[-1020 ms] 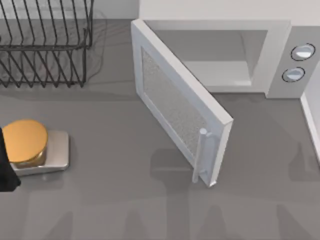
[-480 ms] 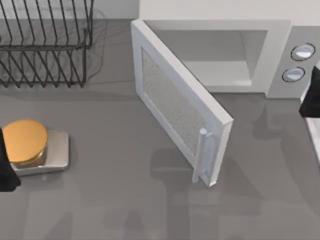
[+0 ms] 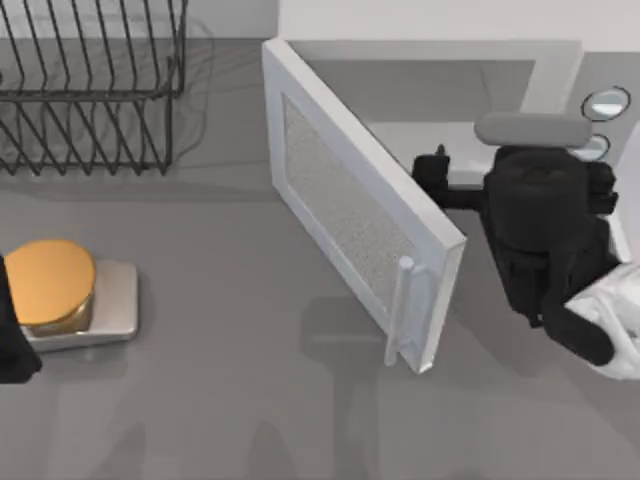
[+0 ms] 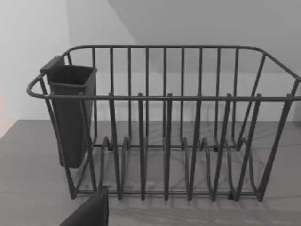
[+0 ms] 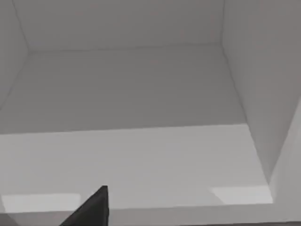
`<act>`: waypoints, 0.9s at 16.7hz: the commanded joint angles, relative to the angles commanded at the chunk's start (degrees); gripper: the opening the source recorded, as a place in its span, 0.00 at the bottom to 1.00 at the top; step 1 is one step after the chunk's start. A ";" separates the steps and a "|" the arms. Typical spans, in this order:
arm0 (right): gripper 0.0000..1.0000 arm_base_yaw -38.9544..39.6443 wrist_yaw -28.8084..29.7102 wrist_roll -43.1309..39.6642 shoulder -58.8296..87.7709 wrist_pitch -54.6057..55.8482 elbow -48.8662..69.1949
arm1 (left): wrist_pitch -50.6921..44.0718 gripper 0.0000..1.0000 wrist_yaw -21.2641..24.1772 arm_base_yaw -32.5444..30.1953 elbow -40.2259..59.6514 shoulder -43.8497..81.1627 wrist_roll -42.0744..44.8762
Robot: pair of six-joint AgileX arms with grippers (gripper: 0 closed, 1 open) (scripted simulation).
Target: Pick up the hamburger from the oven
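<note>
The white oven (image 3: 556, 62) stands at the back right with its door (image 3: 350, 215) swung wide open towards the table's front. My right gripper (image 3: 520, 175) is in front of the open cavity, just right of the door's free edge. The right wrist view looks into the oven cavity (image 5: 141, 160), where I see bare white floor and walls. The hamburger is out of view. My left gripper (image 3: 12, 335) is parked at the table's left edge.
A large orange disc (image 3: 50, 282) rests on a grey square block (image 3: 112, 305) at the left. A black wire rack (image 3: 90, 90) (image 4: 164, 127) with a dark cup (image 4: 70, 113) stands at the back left. Two round knobs (image 3: 605, 103) sit on the oven's panel.
My right arm has come in from the right edge and now stands in front of the oven's opening. The door, the orange disc and the left arm have not moved.
</note>
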 joint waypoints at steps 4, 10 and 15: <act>1.00 6.48 6.17 2.94 19.22 7.65 7.52 | 0.00 1.00 0.00 0.00 0.00 0.00 0.00; 1.00 12.08 11.46 5.45 35.80 14.26 13.99 | 0.00 1.00 0.00 0.00 0.00 0.00 0.00; 1.00 12.43 11.80 5.61 36.85 14.68 14.40 | 0.00 1.00 0.00 0.00 0.00 0.00 0.00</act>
